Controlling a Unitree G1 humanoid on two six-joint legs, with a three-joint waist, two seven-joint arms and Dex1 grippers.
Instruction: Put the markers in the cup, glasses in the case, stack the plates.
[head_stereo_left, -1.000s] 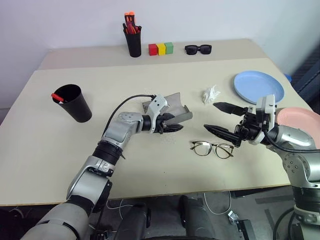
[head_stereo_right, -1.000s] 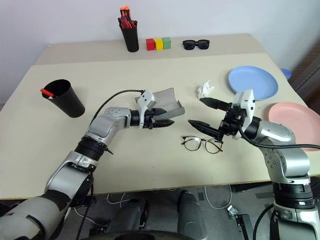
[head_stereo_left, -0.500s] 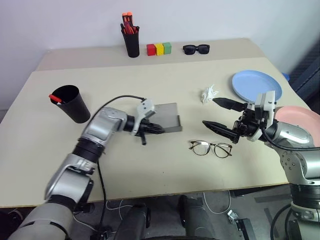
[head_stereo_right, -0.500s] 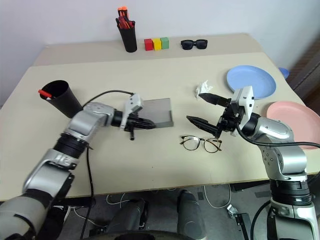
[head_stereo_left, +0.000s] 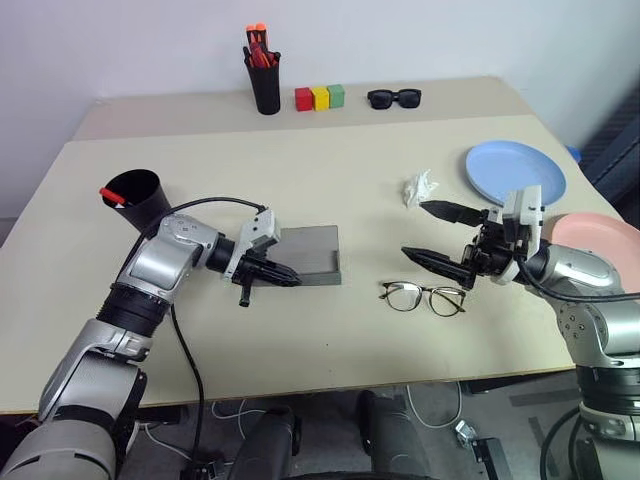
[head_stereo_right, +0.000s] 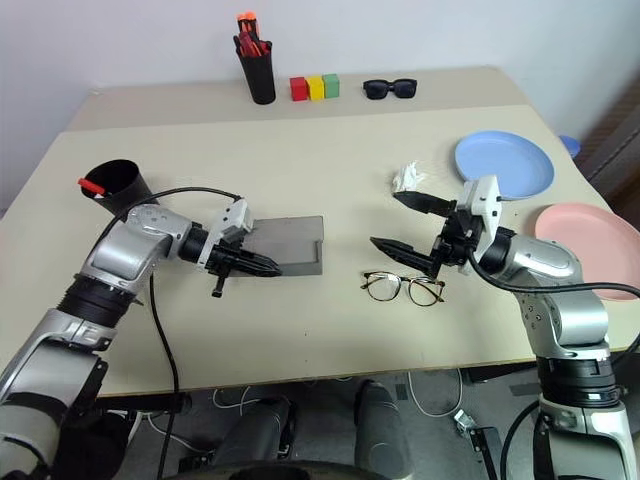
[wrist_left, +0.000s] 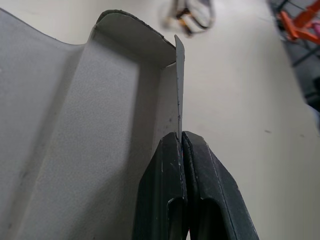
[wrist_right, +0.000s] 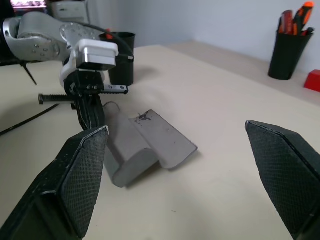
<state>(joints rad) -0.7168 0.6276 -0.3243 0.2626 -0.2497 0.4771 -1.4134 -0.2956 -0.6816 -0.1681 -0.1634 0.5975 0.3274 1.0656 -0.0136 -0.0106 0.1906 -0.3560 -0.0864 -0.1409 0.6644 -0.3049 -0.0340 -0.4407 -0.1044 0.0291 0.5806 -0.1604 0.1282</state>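
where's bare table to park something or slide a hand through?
Free: the stretch between the case and the back row, and the front edge below the case. Crowded: around the glasses, with the open right pincer just above them, tissue and blue plate behind.

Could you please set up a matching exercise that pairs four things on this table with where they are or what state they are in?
Things:
1. case
2. glasses
3. marker
4. left gripper

States:
A. sticking out of the cup
B. shut on a thin flap of the case
C. on the table below the open right gripper
D. lying in the middle of the table

Pairs: 1-D, 2-C, 3-A, 4-B
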